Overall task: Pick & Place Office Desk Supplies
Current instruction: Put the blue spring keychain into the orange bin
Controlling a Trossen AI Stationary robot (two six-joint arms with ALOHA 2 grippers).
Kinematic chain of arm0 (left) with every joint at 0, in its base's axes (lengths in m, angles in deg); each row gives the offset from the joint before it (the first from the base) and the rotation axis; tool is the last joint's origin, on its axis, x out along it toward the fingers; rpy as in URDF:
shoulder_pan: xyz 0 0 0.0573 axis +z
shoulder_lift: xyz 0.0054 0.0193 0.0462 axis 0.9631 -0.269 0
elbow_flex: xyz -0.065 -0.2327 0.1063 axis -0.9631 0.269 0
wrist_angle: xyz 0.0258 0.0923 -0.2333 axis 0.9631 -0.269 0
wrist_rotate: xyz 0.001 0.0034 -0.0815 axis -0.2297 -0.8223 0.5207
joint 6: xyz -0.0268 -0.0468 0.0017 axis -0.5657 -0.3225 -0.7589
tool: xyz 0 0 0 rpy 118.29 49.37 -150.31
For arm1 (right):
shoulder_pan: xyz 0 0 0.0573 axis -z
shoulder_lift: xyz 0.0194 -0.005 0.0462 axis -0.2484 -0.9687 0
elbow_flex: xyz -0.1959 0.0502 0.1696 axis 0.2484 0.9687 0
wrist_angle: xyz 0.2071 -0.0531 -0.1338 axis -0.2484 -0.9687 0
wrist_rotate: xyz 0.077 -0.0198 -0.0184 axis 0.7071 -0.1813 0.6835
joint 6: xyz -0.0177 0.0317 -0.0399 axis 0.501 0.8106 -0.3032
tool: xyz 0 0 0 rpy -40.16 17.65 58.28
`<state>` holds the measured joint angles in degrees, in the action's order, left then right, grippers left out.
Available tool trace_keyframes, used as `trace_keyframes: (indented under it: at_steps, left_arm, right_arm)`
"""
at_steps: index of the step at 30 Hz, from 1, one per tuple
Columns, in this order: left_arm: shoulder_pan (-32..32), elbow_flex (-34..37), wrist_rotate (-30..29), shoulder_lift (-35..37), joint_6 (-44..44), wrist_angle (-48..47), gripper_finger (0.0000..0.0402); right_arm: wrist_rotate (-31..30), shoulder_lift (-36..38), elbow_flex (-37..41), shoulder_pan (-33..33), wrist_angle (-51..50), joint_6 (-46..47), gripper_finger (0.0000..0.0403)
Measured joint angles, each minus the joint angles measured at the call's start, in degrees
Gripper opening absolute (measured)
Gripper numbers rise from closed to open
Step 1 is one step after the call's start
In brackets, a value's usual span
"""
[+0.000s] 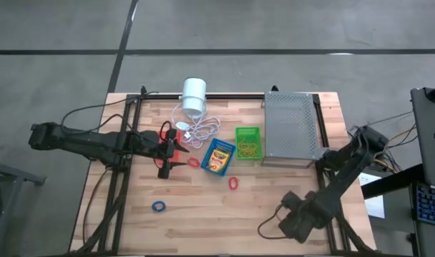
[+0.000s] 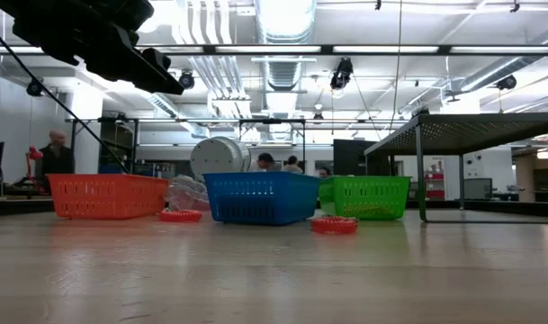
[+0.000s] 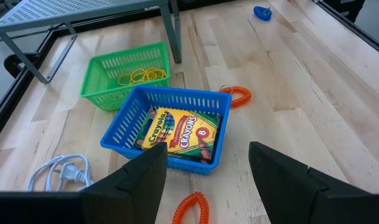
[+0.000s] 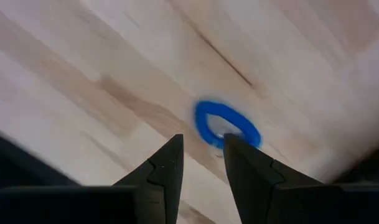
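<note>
We judge the pick is about to begin: the left hand (image 3: 206, 149) hovers spread over the tabletop (image 3: 289, 81), with a coiled red-orange rubber band (image 3: 191, 208) lying loose just below it. Next the right hand must lower and pinch a springy blue coil. Beyond sits the blue basket (image 3: 177, 94) holding a crayon box (image 3: 180, 130). The right hand (image 4: 203, 142) moves, slightly parted, near that blue rubber band (image 4: 228, 124).

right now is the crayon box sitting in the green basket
No, the crayon box lies in the blue basket, while the green basket holds only yellow rubber bands.
</note>
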<state>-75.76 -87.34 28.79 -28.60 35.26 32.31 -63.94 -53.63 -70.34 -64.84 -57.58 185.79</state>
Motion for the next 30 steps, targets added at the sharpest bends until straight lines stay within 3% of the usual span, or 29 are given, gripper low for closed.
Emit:
trace_keyframes:
  at_steps: [6, 30]
  left_arm:
    - [0.00, 0.00, 0.01, -0.01, 0.00, 0.00, 0.0230]
    - [-0.04, -0.01, -0.01, 0.00, 0.00, 0.00, 0.0230]
  right_arm:
    - [1.75, -5.19, -3.30, -1.88, -7.13, -1.31, 0.0111]
    - [-3.20, -0.10, 14.92, -8.57, 12.10, 1.65, 0.0111]
